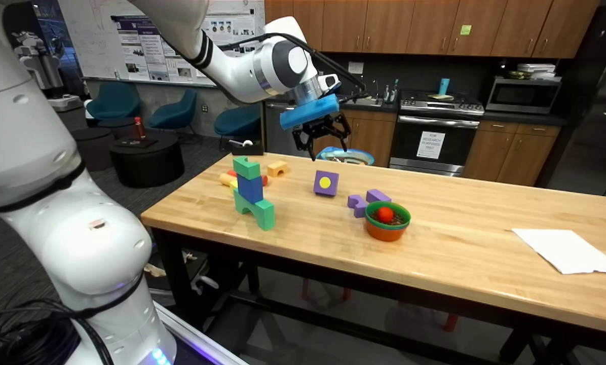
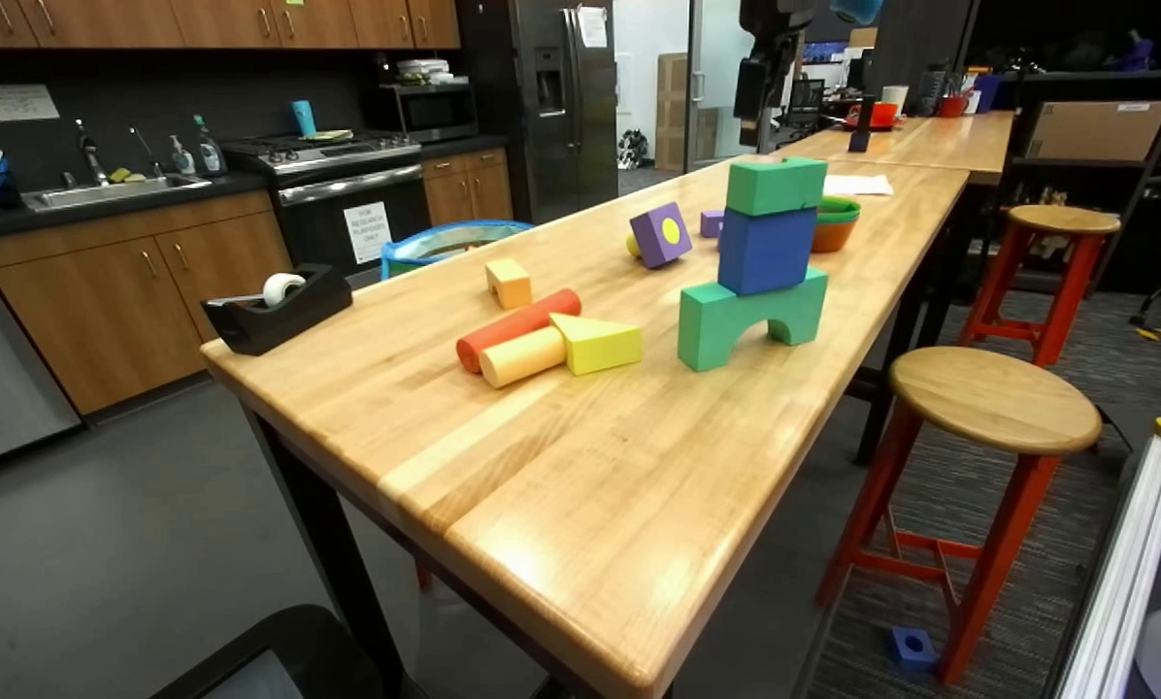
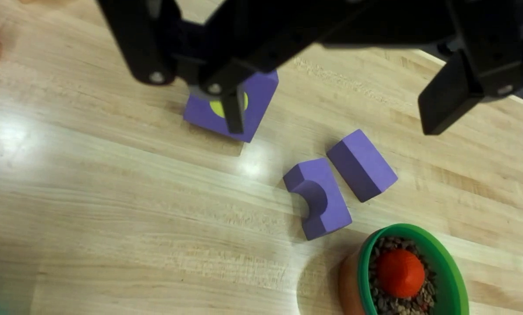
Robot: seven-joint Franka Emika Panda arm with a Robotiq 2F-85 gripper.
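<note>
Purple yel-dot blk [image 1: 326, 183] | on tbl [image 1: 460, 223] | below end effector [image 1: 329, 153], apart

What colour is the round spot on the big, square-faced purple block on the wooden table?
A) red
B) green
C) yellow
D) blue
C, because the yellow round spot on the square-faced purple block shows in both exterior views, and peeks out behind one black robot fingertip in the wrist view.
</note>
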